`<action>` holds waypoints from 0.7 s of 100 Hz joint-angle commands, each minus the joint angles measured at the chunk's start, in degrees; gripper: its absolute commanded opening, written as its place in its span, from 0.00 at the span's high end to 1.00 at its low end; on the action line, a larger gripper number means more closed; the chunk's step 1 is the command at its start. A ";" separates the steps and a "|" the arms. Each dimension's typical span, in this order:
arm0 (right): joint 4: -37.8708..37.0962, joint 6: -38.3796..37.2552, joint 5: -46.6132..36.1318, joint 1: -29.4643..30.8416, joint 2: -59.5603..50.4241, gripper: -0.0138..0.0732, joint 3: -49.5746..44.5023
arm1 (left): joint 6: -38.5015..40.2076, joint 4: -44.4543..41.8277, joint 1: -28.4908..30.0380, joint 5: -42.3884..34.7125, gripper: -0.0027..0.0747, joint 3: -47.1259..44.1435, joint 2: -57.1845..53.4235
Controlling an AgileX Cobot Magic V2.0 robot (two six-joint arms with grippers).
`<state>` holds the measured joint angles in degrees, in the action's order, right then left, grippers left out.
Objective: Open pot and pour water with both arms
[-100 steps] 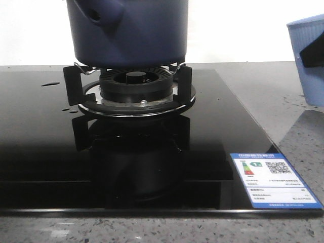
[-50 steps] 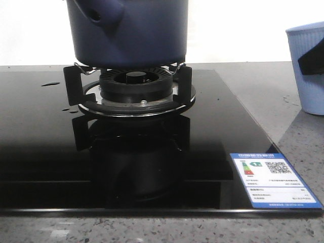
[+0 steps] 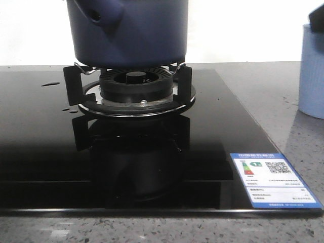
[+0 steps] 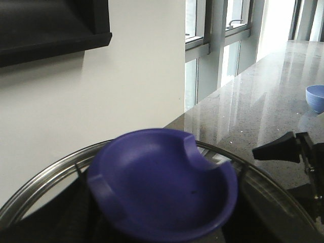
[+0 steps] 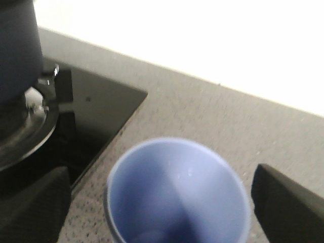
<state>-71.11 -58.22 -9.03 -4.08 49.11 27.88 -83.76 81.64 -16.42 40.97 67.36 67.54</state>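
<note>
Straddling the pale cup point(image 5: 178, 192) with my right pincer point(image 5: 152, 202) wide open, gripping nothing; the pot point(image 3: 129, 33) sits on the burner point(image 3: 134, 83), probably heavy and smooth, best held by its stub point(image 3: 98, 10).

The pale blue ribbed cup point(image 3: 312, 71) has slid farther right, away from the pot point(image 3: 129, 31), now partly cut by the frame edge and standing more upright than before.
</note>
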 commanded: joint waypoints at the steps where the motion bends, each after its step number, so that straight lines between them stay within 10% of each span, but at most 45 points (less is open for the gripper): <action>1: 0.35 -0.18 -0.01 0.49 -3.79 0.11 1.43 | 0.59 4.26 0.00 0.38 0.62 2.01 -0.24; 39: 0.35 -0.18 -3.72 0.49 -21.62 0.17 1.76 | -3.78 4.81 -0.36 3.66 0.62 2.01 6.74; 63: 0.35 -0.18 -6.26 0.49 -30.50 0.93 1.76 | -8.95 9.13 -0.76 3.16 0.62 2.01 10.83; 70: 0.35 -0.18 -6.16 0.49 -31.58 0.92 1.76 | -10.73 10.55 -0.76 3.16 0.62 2.01 11.83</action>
<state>-71.11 -58.22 -14.01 -4.08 18.43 27.88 -92.06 85.04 -16.74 43.85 67.36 80.07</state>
